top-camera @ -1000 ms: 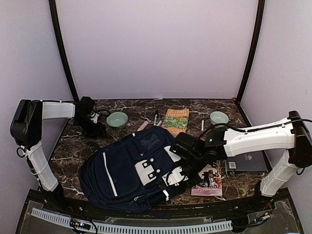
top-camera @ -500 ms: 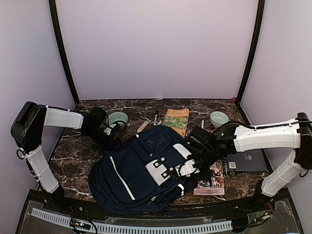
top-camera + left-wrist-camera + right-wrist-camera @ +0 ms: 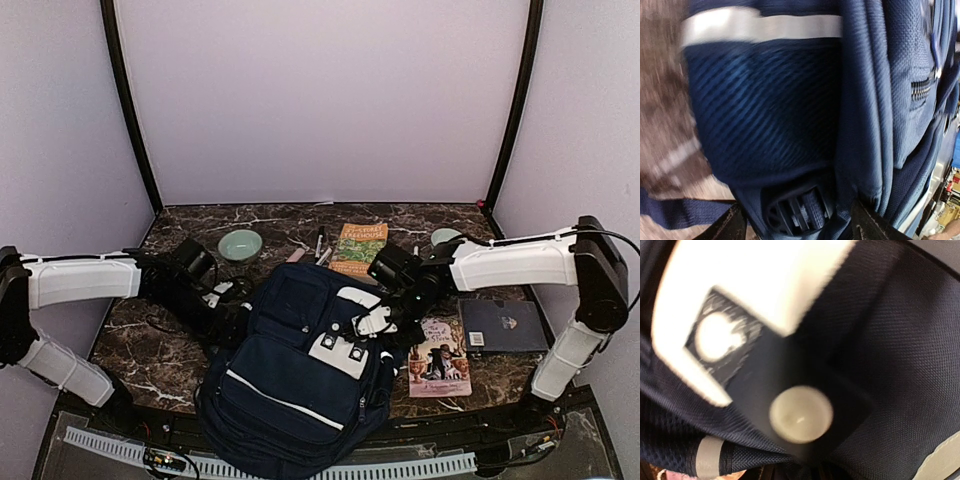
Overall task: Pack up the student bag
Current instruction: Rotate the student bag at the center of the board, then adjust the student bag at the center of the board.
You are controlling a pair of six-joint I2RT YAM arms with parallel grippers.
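The student bag point(image 3: 300, 390), a navy backpack with white stripes and a white slotted patch point(image 3: 340, 350), lies in the middle of the table with its lower end over the near edge. My left gripper point(image 3: 228, 312) is at the bag's upper left side. In the left wrist view it point(image 3: 800, 222) stands open, its fingers either side of a strap buckle point(image 3: 800, 212) and folded fabric. My right gripper point(image 3: 392, 312) presses against the bag's upper right. The right wrist view is blurred and filled by the white patch point(image 3: 755, 285) and a round snap point(image 3: 801, 414); its fingers do not show clearly.
A green bowl point(image 3: 240, 244) and a second bowl point(image 3: 447, 238) sit at the back. An orange-green book point(image 3: 360, 248) and pens point(image 3: 320, 243) lie behind the bag. A picture book point(image 3: 438, 362) and a dark blue book point(image 3: 503, 325) lie to its right.
The bag has swung round and slid toward the near edge. My left arm has come from the far left corner to the bag's side. The right gripper has moved back and up along the bag.
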